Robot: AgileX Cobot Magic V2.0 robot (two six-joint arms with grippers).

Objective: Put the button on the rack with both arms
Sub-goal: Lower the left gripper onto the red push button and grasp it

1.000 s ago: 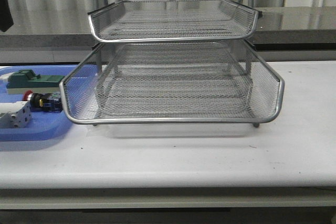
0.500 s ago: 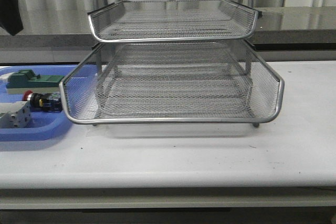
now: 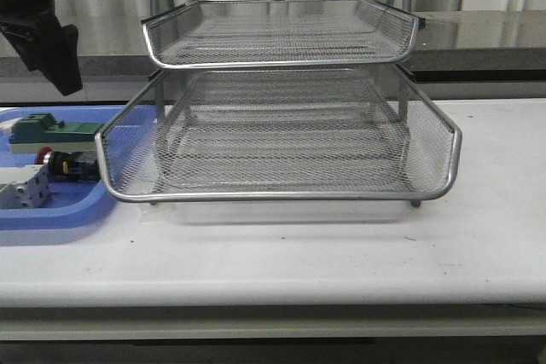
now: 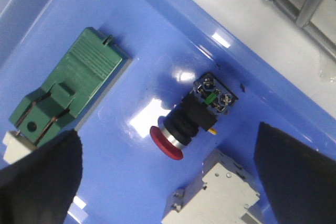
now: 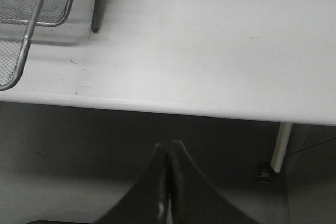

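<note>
The button (image 4: pixel 185 125), with red cap, black body and blue-green contact block, lies on its side in the blue tray (image 4: pixel 136 40); it also shows in the front view (image 3: pixel 64 162) at the far left. My left gripper (image 4: pixel 168 182) is open and hangs above the tray, its black fingers (image 4: pixel 42 177) wide apart, the button just beyond the gap. In the front view the left arm (image 3: pixel 38 14) is at the upper left, above the tray. The silver wire-mesh rack (image 3: pixel 281 125) stands mid-table. My right gripper (image 5: pixel 169 153) is shut and empty, out past the table's front edge, out of the front view.
In the blue tray (image 3: pixel 51 215) lie a green block (image 4: pixel 68 90) and a white terminal block (image 4: pixel 215 195) beside the button. The rack's foot (image 5: pixel 95 24) and lower tray corner (image 5: pixel 26 30) show in the right wrist view, over the white table (image 5: pixel 210 40).
The left arm has come down and to the right into the front view, over the blue tray. The button, tray and rack have not moved.
</note>
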